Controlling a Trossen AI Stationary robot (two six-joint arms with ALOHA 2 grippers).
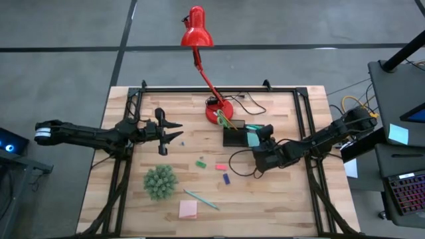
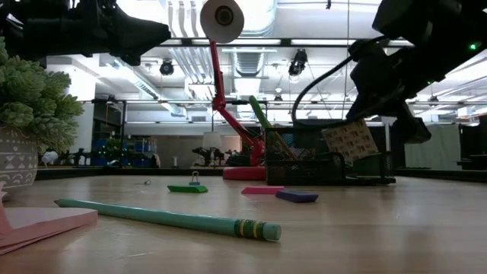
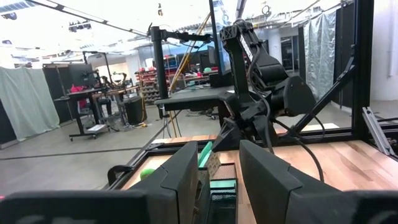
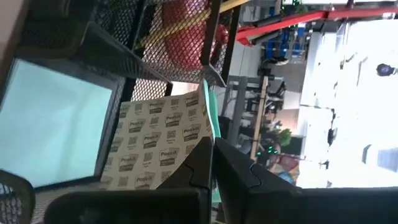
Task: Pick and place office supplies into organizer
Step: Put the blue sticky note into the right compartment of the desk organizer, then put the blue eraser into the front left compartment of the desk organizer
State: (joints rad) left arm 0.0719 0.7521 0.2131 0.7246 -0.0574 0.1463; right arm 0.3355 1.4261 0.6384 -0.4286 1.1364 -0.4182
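high view: the right end effector hangs at the edge of the black mesh organizer near the middle of the wooden table, its fingers pinched on a light-blue sticky-note pad held tilted over the tray's rim. right wrist view shows the two dark fingers pressed together on the pad's printed backing sheet, beside a light-blue surface and the organizer's mesh wall. low view has the pad hanging slanted above the table, just beside the tray.

green-handled scissors stand slanted in the organizer, close to the red desk lamp's round base.

the left end effector hovers well apart over the table's left half, fingers parted and grasping nothing; left wrist view looks between its own fingers toward the right arm and the tray.

loose on the table lie a green piece, a red-pink piece and a purple piece, set between the organizer and a teal pencil. a pink sticky-note pad rests near the front edge, just beside the pencil, and a potted green succulent sits to its left.
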